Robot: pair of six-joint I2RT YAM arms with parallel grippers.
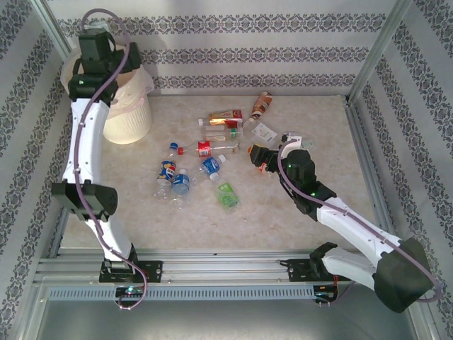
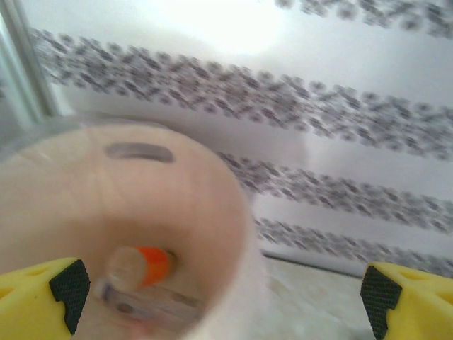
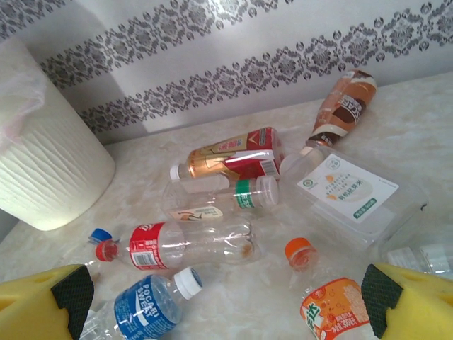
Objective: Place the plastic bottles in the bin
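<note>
The cream bin (image 1: 129, 117) stands at the back left, and my left gripper (image 1: 100, 44) hangs above its mouth. In the left wrist view the left gripper (image 2: 222, 299) is open and empty; below it a blurred clear bottle with an orange cap (image 2: 139, 270) lies inside the bin (image 2: 212, 212). Several bottles lie mid-table: red-gold (image 1: 225, 115), brown (image 1: 262, 105), red-labelled (image 1: 209, 147), blue (image 1: 210, 166), green (image 1: 228, 195). My right gripper (image 1: 260, 157) is open well above the table. In front of its fingers (image 3: 225, 301) are a Pocari bottle (image 3: 145, 308) and an orange-labelled bottle (image 3: 333, 308), with the red-labelled one (image 3: 184, 244) beyond.
A clear plastic box with a white label (image 3: 347, 188) lies to the right of the bottles. Patterned walls and metal frame posts (image 1: 368, 64) close in the table. Two more blue bottles (image 1: 173, 177) lie at the left of the heap. Bare tabletop (image 1: 318, 142) lies to the right.
</note>
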